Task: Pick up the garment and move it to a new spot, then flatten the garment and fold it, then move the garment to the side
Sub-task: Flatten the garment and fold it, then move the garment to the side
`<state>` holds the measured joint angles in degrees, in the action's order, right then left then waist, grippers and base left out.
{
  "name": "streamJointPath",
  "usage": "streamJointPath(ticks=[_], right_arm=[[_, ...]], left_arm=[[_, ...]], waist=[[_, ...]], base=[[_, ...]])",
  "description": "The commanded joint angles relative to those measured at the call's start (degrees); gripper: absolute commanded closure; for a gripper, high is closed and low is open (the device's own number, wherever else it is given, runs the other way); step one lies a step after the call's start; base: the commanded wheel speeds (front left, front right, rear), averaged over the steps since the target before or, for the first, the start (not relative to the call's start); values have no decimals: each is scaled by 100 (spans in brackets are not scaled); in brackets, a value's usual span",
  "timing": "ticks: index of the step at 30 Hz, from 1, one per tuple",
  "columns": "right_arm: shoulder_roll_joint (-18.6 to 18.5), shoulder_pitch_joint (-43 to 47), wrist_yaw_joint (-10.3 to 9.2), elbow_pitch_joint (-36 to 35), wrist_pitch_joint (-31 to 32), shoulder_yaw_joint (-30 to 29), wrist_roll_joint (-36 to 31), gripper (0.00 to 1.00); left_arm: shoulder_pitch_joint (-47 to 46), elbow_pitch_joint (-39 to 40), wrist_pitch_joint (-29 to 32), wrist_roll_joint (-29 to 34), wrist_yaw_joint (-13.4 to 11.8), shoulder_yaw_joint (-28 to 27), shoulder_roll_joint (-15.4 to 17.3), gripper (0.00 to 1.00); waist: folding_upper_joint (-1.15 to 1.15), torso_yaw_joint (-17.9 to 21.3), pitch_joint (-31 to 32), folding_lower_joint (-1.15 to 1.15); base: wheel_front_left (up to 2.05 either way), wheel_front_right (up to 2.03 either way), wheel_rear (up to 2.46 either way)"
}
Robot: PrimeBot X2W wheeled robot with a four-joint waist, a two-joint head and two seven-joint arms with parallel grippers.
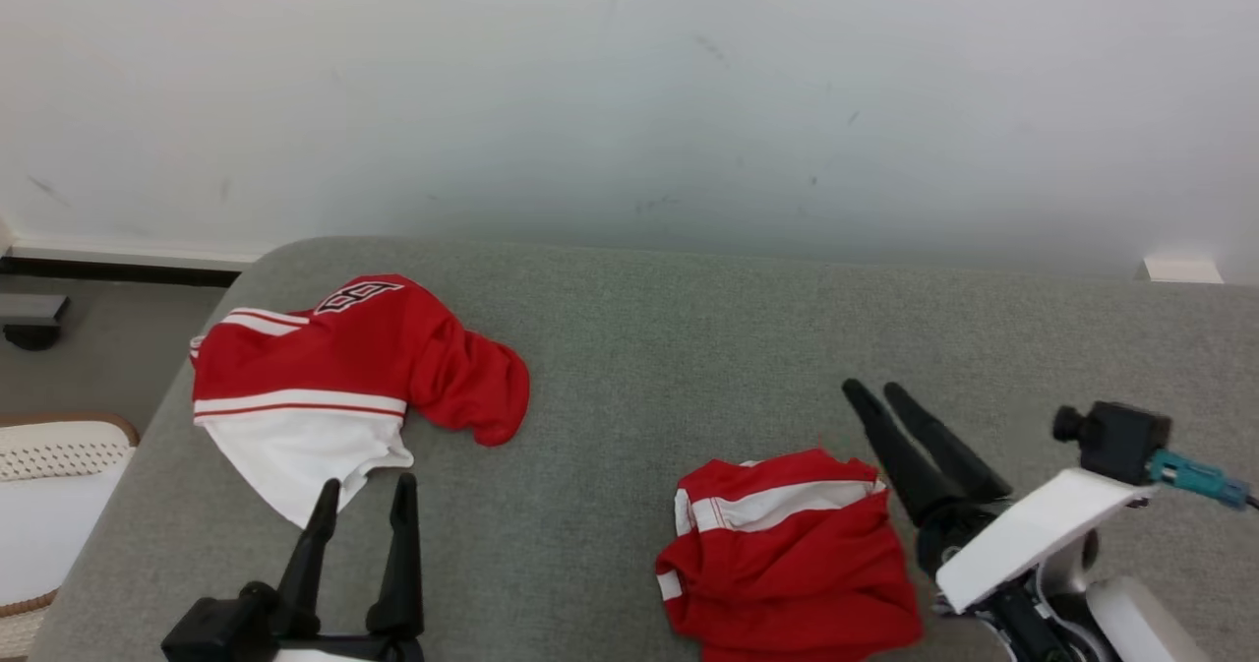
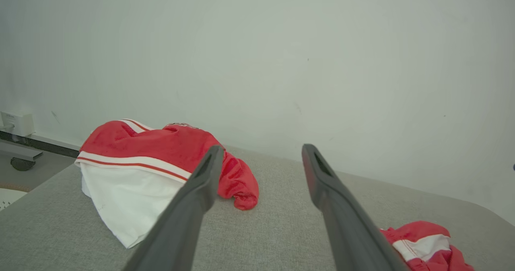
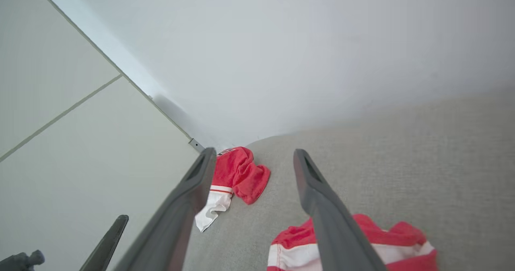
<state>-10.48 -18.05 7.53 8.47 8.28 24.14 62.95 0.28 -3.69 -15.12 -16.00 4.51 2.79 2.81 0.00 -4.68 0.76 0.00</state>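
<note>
The left gripper (image 1: 367, 485) is being held nearest, at the bottom, with its two fingers wide apart and nothing between them. Its tips are being pointed at the white edge of the big garment (image 1: 334, 377), though whether they are touching it cannot be told. The right gripper (image 1: 873, 387) is being held open too, with nothing in it, just beside the small garment (image 1: 792, 554). Both garments are being rested on the grey cushion (image 1: 639, 367), well apart. The small garment is being seen as a tidy red bundle with a white stripe, so it is being judged as likely folded and set down. The big garment is being left in a lump, with one red part hanging out to the side, so it is being judged as not yet flattened or folded. Picking up, flattening, folding and moving to the side are being counted as work left for it.
</note>
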Motion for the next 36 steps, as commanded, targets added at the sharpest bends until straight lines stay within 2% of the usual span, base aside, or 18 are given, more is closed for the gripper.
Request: streamJointPath(ticks=[1,6,11,18,25,30,36], right_arm=[[-97,81,-9,-64,-132,-29,-98,0],[-591,196,-9,-285,-1153,-292,-626,0],[-927,348,-9,-147,-1924,-685,-1597,0],[-784,761,-9,181,-2253,-1287,-2780,0],[-334,1320,-9,307,-2338,-1612,-3785,0],[-89,1558,-9,489,-2346,-1616,-4071,0],[-35,1464,-9,593,-2346,-1539,-4138,0]], left_arm=[[3,11,-1,9,5,-10,18,0],[14,91,-1,50,27,-32,18,0],[2,186,-1,156,38,-85,18,0],[-8,223,-2,299,21,-148,17,0],[84,204,-1,343,1,-296,18,0],[125,186,-1,340,-11,-363,17,0],[85,193,-1,360,-22,-373,17,0]], waist=[[0,11,7,0],[0,76,45,0],[0,184,94,0],[0,431,129,0],[0,670,165,0],[0,776,171,0],[0,840,176,0]], base=[[0,0,0],[0,0,0],[0,0,0],[0,0,0],[0,0,0],[0,0,0],[0,0,0]])
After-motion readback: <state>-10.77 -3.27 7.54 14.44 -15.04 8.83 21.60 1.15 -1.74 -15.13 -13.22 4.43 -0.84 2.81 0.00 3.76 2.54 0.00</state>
